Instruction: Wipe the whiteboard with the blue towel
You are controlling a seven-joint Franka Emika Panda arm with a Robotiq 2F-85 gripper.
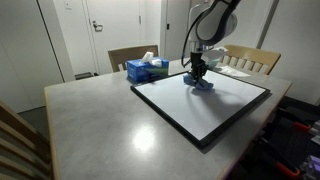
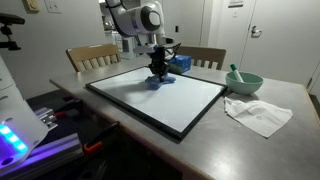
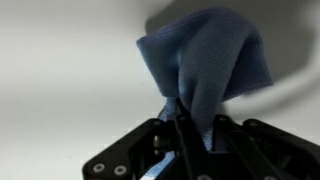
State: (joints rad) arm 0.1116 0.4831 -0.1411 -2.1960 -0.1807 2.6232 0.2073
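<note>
The surface (image 1: 90, 120) is a grey table top, and part of it is covered by the whiteboard (image 1: 215, 105). The whiteboard is a large flat rectangle lying face up, with a plain white face and a thin black frame all round. The blue towel (image 1: 203, 84) is far smaller. It is a soft cloth of dull mid-blue, bunched into loose, uneven folds. In the wrist view it (image 3: 205, 60) fans out wide at its free end and narrows to a gathered neck.

By count:
- one surface
- one whiteboard
- two wooden chairs (image 1: 250, 60) beyond the whiteboard's far side
- one blue tissue box (image 1: 147, 68) with white tissue showing, just outside the whiteboard's frame on that same far side
- one pale green bowl (image 2: 243, 80) on the surface off one side of the whiteboard
- one crumpled white cloth (image 2: 260, 113) off that same side, near the frame
- one blue towel
- one gripper

The towel sits on the whiteboard's white face, inside the frame and close to the middle. The gripper (image 1: 199, 72) hangs directly above it, pointing down at the whiteboard. Its fingers (image 3: 178, 128) are closed tight on the towel's gathered neck. The rest of the cloth spreads below them against the white face in both exterior views.
</note>
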